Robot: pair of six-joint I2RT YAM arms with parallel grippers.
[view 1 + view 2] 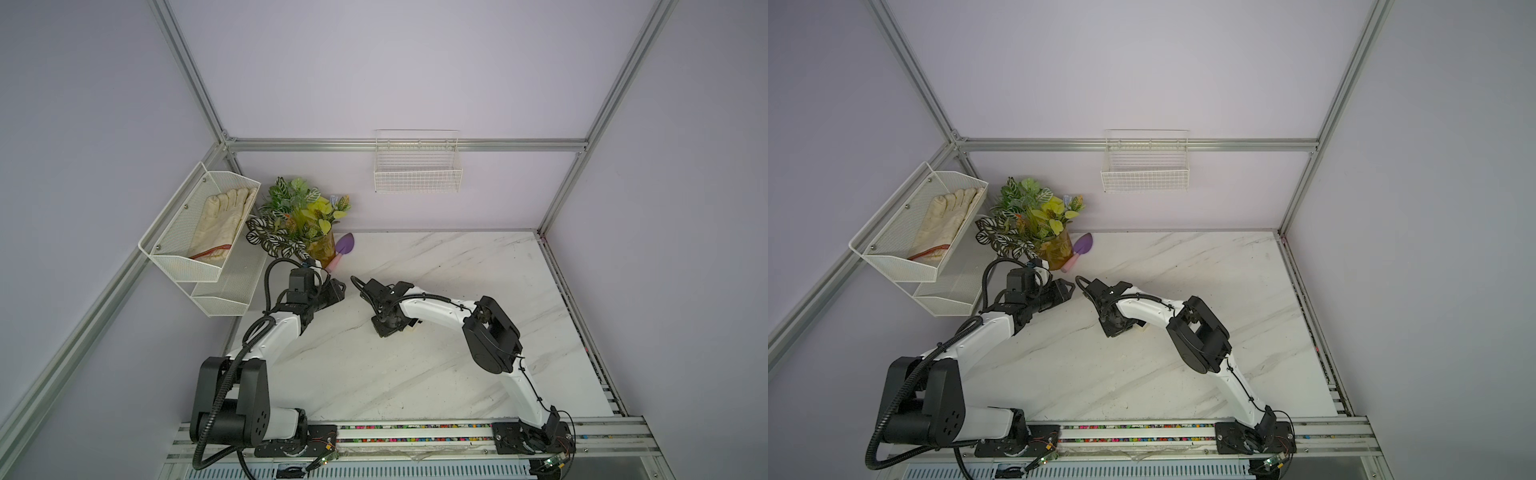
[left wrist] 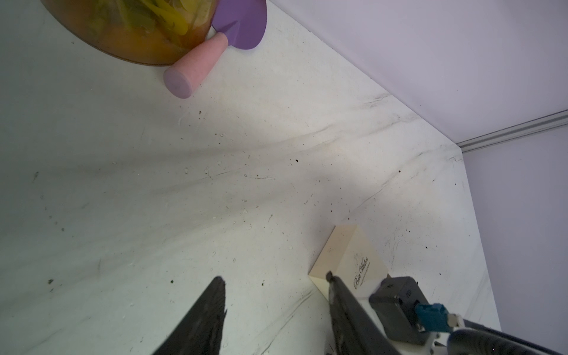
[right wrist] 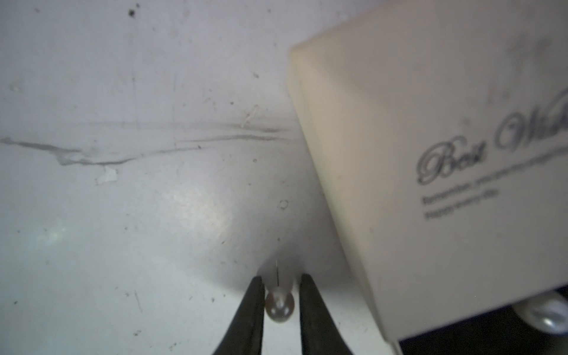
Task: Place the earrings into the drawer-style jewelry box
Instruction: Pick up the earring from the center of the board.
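Blurrily, earring (image 3: 279, 305) perhaps pinched in right pincer (image 3: 281, 277), box (image 3: 399, 138) cropped

jewelry box (image 3: 384, 138) crowds earring (image 3: 279, 305), tabletop (image 3: 123, 215) otherwise open

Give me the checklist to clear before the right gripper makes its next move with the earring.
1. Pearl earring sits between the right gripper fingers: ok.
2. Fingers firmly clamped on it: cannot tell; they flank it closely.
3. Jewelry box drawer pulled out, black tray exposed: ok.
4. Other earring already lying in the tray: ok.
5. Left gripper open, empty and away from the earring: ok.
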